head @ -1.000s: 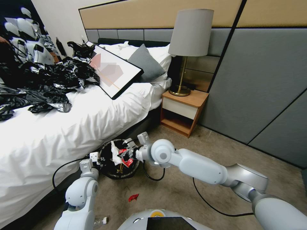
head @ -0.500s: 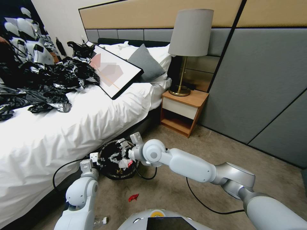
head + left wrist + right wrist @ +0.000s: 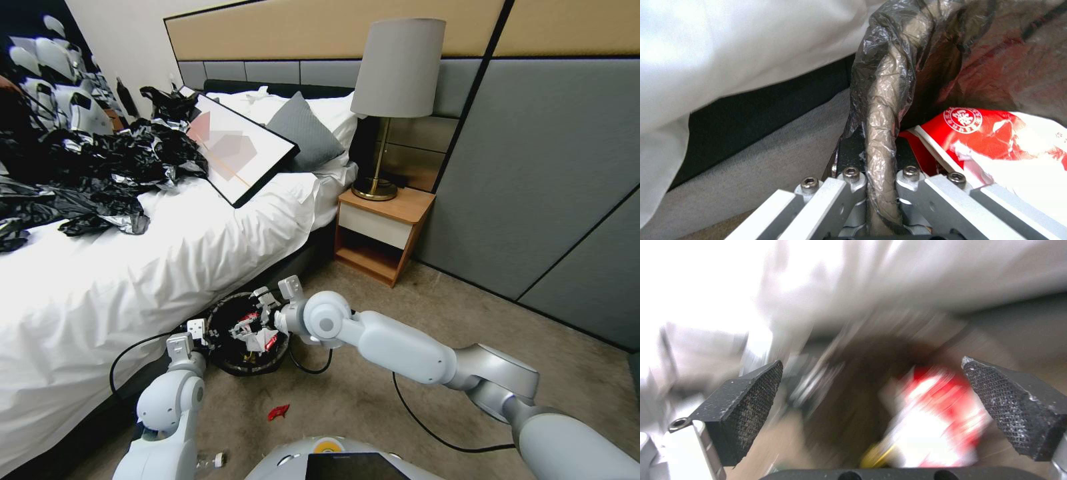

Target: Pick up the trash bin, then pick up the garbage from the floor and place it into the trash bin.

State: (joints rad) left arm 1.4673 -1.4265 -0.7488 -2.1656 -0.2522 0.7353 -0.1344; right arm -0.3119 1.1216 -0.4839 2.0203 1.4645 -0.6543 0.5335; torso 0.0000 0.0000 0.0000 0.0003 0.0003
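The left gripper [image 3: 873,186] is clamped on the bag-lined rim of the trash bin [image 3: 233,363], which stands upright, mouth up, on the carpet beside the bed [image 3: 167,267]. A red-and-white wrapper [image 3: 996,140] lies inside. The right gripper [image 3: 257,320] hovers over the mouth, jaws spread wide and empty.

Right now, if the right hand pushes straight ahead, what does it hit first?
Probably the red-and-white wrapper lying in the trash bin; the open right hand points into its mouth. Depth is unclear.
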